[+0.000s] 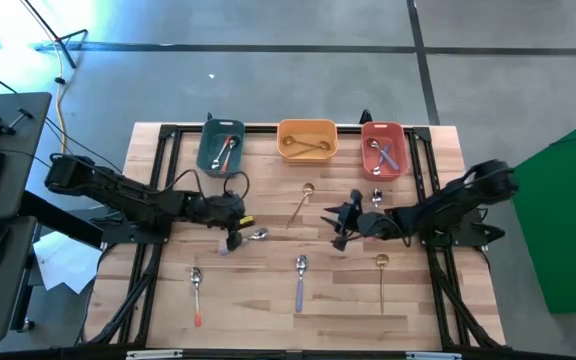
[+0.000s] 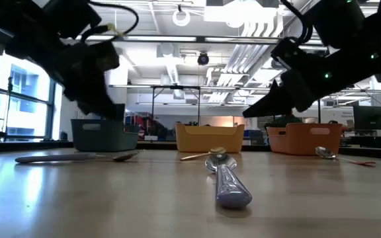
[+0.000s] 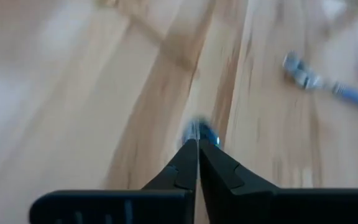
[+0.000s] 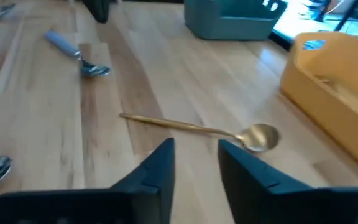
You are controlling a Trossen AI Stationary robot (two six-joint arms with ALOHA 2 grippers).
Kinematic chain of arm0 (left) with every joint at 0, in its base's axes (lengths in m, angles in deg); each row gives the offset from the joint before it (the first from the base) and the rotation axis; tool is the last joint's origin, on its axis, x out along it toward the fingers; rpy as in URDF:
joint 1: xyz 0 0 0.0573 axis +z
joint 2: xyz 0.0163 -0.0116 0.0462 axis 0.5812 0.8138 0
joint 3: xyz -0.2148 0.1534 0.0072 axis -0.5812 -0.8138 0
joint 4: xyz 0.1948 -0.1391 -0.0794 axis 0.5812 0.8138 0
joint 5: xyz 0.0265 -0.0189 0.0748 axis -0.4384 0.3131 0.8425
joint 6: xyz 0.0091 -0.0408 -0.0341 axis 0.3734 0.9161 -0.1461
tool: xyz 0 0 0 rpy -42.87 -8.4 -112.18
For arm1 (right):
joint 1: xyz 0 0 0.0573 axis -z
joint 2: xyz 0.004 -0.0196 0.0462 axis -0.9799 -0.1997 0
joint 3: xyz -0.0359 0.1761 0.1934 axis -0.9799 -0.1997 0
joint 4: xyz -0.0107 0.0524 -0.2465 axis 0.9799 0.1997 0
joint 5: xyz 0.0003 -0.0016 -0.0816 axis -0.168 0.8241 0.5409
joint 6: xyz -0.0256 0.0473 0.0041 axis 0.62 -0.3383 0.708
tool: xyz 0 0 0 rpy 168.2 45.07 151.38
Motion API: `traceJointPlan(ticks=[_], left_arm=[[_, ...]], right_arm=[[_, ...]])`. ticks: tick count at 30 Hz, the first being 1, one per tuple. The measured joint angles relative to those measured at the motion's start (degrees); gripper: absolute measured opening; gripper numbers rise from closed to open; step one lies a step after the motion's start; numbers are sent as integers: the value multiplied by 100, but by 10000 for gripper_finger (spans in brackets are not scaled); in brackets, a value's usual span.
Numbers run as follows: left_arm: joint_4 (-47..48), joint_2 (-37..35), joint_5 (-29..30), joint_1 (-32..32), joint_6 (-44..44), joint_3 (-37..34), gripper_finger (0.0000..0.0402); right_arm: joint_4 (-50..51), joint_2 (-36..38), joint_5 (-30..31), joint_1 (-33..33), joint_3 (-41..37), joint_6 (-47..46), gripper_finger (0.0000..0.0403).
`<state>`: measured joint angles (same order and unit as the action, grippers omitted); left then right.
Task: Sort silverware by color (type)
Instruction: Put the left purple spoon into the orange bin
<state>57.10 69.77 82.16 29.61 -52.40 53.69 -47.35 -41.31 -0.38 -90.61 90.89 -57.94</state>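
Item 1, teal bin (image 1: 221, 147), beyond my left gripper (image 1: 234, 237): it holds silverware with red handles, so I judge it the red lot.

Item 2, left gripper, low over the table (image 1: 168, 300): jaws pinched together. In the left wrist view the rounded metal bowl of a spoon on the table shows past the fingertips (image 3: 194, 155); nothing is nipped. A blue-handled spoon (image 1: 252, 236) lies just beside this gripper on its inner side.

Item 3, red-handled spoon (image 1: 197, 295), nearer me than the left gripper and well apart, unsorted.

Item 4, blue-purple spoon (image 1: 300, 282), between the two grippers toward my edge, unsorted.

Item 5, orange-yellow bin (image 1: 307, 139), holding gold pieces; it looks to be the gold lot.

Item 6, gold spoon (image 1: 302, 200), just ahead of my right gripper (image 1: 342, 226), lying loose and aslant.

Item 7, right gripper: fingers parted, nothing between them, aimed over that gold spoon, likely lining up a pick.

Item 8, second gold spoon (image 1: 381, 280), nearer me than the right gripper.

Item 9, red bin (image 1: 384, 150), beyond the right gripper, with blue-purple-handled pieces.
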Motion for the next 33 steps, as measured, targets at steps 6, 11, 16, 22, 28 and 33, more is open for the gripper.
traceJointPlan(ticks=[6, 11, 16, 22, 28, 33], left_arm=[[427, 239, 367, -580, 279, -3, 70], [172, 803, 583, -963, 459, 3, 130], [-58, 1417, 728, -1055, 730, 29, 150], [-78, 1679, 918, -1045, 768, 52, 79], [4, 1499, 600, -1044, 653, 25, 17], [-269, 1175, 585, -981, 262, -20, 4]], right_arm=[[-37, -478, -40, 102, 359, 119, 152], [-39, -610, -111, 102, 657, 403, 154], [-26, -608, -106, 102, 756, 513, 154], [87, -608, -106, 102, 756, 511, 154], [93, -608, -106, 102, 756, 516, 154], [-48, -608, -103, 102, 756, 605, 154]])
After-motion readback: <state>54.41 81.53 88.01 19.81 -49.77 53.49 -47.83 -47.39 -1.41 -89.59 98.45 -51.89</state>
